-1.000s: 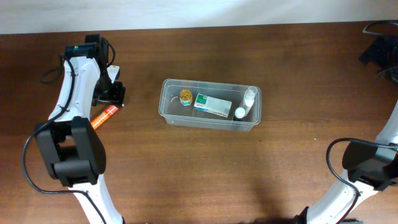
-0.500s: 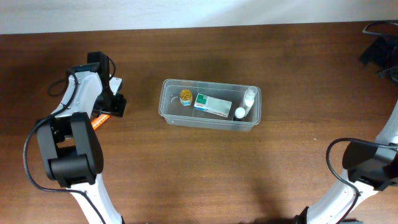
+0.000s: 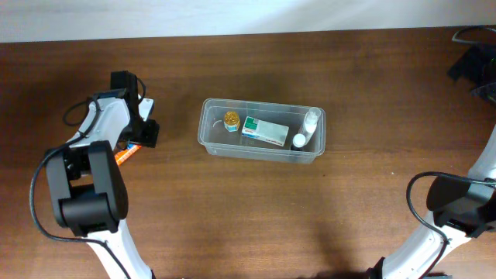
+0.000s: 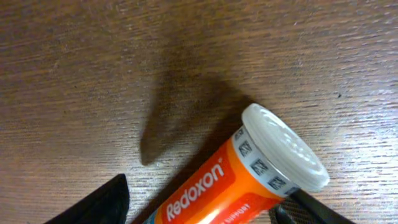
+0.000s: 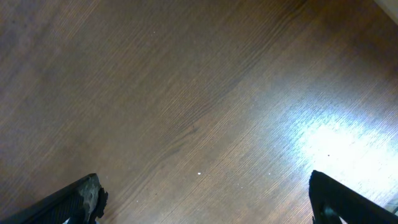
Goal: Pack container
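Note:
The container (image 3: pixel 208 139) is a clear rectangular tub at the table's middle. It holds a small yellow-capped jar (image 3: pixel 231 119), a green-and-white box (image 3: pixel 264 130) and a white bottle (image 3: pixel 309 124). An orange Redoxon tube (image 3: pixel 124 153) with a white cap lies on the table to the left of the tub. My left gripper (image 3: pixel 144 132) is low over the tube's cap end. In the left wrist view the tube (image 4: pixel 249 168) lies between the open fingers (image 4: pixel 205 205). The left finger is apart from the tube and the right finger is close to the cap. My right gripper (image 5: pixel 205 199) is open and empty over bare wood.
The right arm (image 3: pixel 457 205) stands at the far right edge of the table. Dark gear and cables (image 3: pixel 471 62) sit at the back right corner. A pale wall strip runs along the back edge.
My left gripper has moved toward the front and down onto the orange tube, now covering most of it from above. The tub and the right arm have not moved.

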`<state>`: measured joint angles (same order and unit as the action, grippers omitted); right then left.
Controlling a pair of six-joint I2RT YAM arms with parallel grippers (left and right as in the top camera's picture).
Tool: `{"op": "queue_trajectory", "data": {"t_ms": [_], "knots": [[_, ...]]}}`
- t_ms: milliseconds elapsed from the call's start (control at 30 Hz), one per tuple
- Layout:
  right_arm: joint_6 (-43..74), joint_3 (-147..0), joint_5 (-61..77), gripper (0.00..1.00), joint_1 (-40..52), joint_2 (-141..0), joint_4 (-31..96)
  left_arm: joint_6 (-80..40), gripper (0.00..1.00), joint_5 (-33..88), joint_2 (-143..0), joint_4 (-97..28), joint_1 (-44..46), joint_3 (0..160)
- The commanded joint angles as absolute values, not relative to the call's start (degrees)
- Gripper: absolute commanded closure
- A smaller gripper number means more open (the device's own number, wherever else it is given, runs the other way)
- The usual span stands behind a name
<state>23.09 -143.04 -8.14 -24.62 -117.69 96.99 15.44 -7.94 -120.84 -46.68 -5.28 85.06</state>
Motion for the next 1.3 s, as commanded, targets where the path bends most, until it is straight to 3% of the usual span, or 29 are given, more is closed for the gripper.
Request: {"op": "queue_trajectory", "data": {"t_ms": [0, 100, 167, 533, 733, 1067, 1267], "knots": [[22.74, -143.81, -9.08, 0.02, -24.77, -116.62, 97.30, 16.36, 0.43, -7.31, -121.49, -46.30, -5.52, 82.76], [22.76, -143.81, -9.08, 0.02, -24.77, -116.62, 97.30, 15.68, 0.64, -7.29, -121.49, -46.30, -5.52, 82.76], [22.74, -143.81, -9.08, 0.02, -24.77, -116.62, 97.30, 14.94, 0.71, -6.90, -121.49, -46.28, -5.45, 82.76], [22.76, -143.81, -9.08, 0.02, -24.77, -116.62, 97.30, 13.15, 0.72, -4.21, -121.45, -48.01, -4.47, 86.28], [22.74, -143.81, -9.08, 0.02, -24.77, -116.62, 97.30, 13.41, 0.72, -0.84, -121.14, -55.90, -1.56, 98.56], [22.74, -143.81, -9.08, 0.02, -24.77, -116.62, 97.30, 21.76, 0.71, -0.75, -120.97, -71.61, 9.56, 122.56], [22.74, -143.81, -9.08, 0.02, -24.77, -116.62, 97.30, 30.22, 0.68, -0.75, -120.90, -77.19, 18.33, 125.27]]}}
